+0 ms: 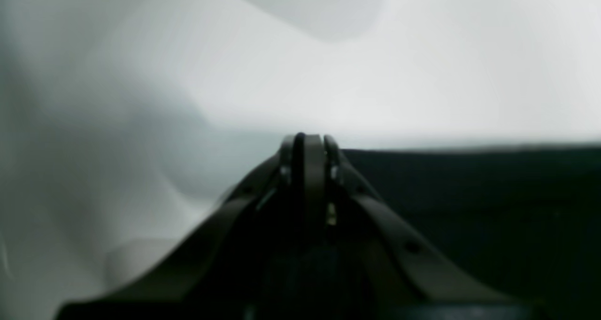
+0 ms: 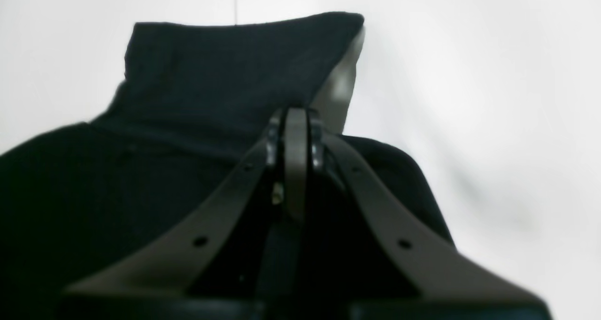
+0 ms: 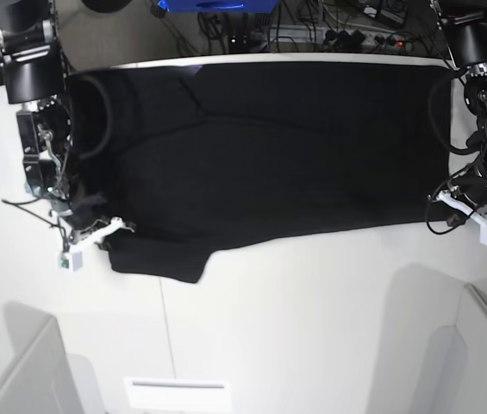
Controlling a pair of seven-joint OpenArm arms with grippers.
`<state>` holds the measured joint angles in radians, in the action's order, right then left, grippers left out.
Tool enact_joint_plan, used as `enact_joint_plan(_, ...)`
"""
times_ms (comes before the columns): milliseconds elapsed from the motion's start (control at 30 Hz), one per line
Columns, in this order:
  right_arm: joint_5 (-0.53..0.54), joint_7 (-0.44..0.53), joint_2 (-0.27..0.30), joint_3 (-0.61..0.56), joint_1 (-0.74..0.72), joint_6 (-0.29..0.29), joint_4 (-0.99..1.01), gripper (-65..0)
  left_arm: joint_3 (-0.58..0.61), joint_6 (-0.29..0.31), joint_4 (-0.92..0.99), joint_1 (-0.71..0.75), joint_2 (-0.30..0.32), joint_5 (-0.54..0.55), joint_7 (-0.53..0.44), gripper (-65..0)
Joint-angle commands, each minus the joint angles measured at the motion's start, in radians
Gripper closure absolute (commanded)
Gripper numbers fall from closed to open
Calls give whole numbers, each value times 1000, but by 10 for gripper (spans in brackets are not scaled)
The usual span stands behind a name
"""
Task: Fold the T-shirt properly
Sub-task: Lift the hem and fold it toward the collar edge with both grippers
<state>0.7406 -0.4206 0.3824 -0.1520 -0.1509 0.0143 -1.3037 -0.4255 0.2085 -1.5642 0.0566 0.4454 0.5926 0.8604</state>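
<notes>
The table [image 3: 312,328] is white and carries everything, and the T-shirt [image 3: 269,147] lies stretched lengthwise across its far half, taking up most of that span. I judge it is spread this way so that a long fold can run from end to end, with one of my arms stationed at each short end to move both ends together.

The shirt shows only plain black cloth, fairly flat, with a few shallow creases near the middle. A sleeve [image 3: 161,259] juts toward the near edge at the end by my right arm, and in the right wrist view the cloth rises there in a raised flap.

My right gripper [image 2: 296,116] sits at that sleeve end with its jaws pressed together over the black cloth; whether cloth is actually pinched between them I cannot tell. My left gripper [image 1: 307,141] is at the opposite end, jaws also brought together, right at the shirt's edge where black meets white, and again the blur hides whether any cloth is caught.
</notes>
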Motion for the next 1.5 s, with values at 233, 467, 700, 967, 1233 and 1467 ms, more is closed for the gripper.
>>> enact_joint_plan(233, 4, -10, 17, 42, 61, -4, -116, 0, -8, -2, -115, 73, 13, 5, -16, 0)
enact_joint_plan(467, 6, -39, 14, 117, 122, -3, -198, 0, -8, -1, -198, 145, 14, 5, -16, 0)
enact_joint_plan(700, 6, -40, 16, 180, 208, -3, -271, 0, -100, 15, -275, 237, -23, 5, -16, 0)
enact_joint_plan(967, 6, -40, 16, 180, 268, -3, -330, 0, -128, 61, -312, 299, -46, 5, -16, 0)
enact_joint_plan(1233, 6, -40, 16, 182, 320, -3, -412, 0, -129, 62, -351, 342, -43, 5, -16, 0)
enact_joint_plan(1467, 6, -40, 10, 225, 379, -3, -452, 0, -183, 64, -379, 372, -47, 5, -16, 0)
